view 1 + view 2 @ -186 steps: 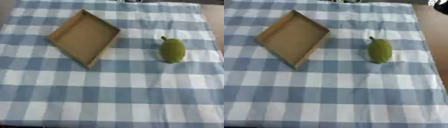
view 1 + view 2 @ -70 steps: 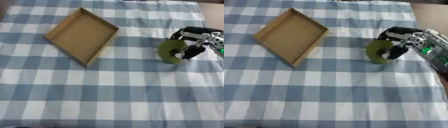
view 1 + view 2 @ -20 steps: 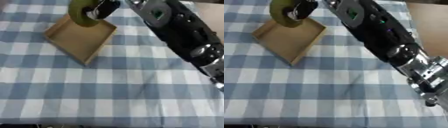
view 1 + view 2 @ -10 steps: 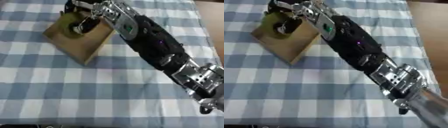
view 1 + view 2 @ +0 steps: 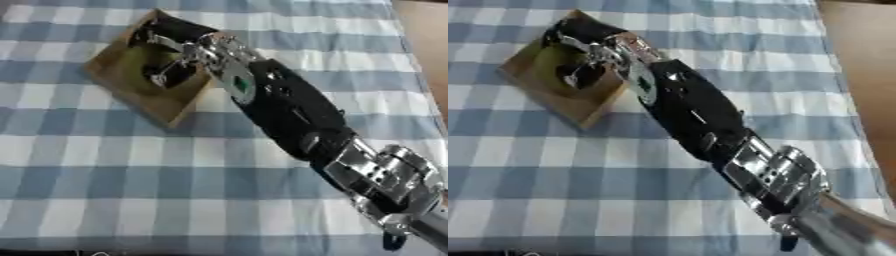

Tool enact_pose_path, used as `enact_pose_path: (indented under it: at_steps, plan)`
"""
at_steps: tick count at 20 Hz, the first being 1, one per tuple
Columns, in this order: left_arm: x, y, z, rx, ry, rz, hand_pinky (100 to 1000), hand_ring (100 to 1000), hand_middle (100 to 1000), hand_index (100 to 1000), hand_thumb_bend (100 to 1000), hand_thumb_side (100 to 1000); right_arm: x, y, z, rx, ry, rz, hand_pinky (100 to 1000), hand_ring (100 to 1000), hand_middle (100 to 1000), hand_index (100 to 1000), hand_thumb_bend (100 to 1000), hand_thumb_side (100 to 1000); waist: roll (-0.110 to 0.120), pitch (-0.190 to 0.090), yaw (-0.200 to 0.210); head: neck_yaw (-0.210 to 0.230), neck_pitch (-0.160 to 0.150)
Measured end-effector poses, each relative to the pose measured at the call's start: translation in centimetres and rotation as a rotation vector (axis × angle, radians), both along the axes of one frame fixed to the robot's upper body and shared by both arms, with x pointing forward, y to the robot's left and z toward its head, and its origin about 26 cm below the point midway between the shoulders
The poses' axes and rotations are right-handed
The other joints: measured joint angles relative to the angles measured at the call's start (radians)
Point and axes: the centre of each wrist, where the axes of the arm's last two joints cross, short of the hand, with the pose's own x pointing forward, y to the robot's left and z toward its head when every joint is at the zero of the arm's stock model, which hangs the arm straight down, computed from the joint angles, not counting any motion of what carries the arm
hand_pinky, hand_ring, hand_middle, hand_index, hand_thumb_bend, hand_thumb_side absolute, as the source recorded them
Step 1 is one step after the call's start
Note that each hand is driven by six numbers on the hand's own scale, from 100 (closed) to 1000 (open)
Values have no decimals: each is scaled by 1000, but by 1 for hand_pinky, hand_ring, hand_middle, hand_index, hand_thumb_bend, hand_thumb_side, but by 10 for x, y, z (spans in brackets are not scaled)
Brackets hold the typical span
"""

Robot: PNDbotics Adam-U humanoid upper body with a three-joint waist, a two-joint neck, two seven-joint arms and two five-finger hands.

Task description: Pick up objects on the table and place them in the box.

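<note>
A shallow cardboard box [image 5: 115,86] lies askew at the upper left of the checked cloth. My right arm stretches from the lower right corner diagonally up to it. My right hand [image 5: 179,46] is down inside the box, fingers and thumb curled round a dull green pear-shaped fruit [image 5: 142,64] that sits low on the box floor. The hand covers the fruit's right side and the box's far right wall. In the right eye view the fruit [image 5: 550,62] shows at the hand's left. My left hand shows in neither view.
A blue and white checked cloth [image 5: 105,175] covers the table. Bare brown tabletop [image 5: 429,55] runs along the right edge. My black and silver forearm [image 5: 297,120] crosses the middle of the cloth.
My right hand has brought the green fruit from the cloth to the right of the box into the box, and the arm now lies lower across the cloth.
</note>
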Motion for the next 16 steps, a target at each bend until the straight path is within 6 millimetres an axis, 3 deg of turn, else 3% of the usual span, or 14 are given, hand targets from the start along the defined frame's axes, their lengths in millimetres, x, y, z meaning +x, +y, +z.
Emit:
enact_pose_path:
  at_steps: [6,12,16]
  plan:
    - [0,0,0,1,2,0,677,581,535,768,100,547,-12,-5,33,33,-88,7,896,976,793,906,100,100,0,0,-2,5,-3]
    - [0,1,-2,2,9,3,677,581,535,767,100,543,-40,-14,88,146,-177,56,885,959,763,897,100,100,0,-3,-10,13,-4]
    - [0,1,-3,2,11,6,677,582,535,767,100,542,-67,-35,125,292,-263,72,869,938,744,892,100,100,0,-8,-16,23,-4]
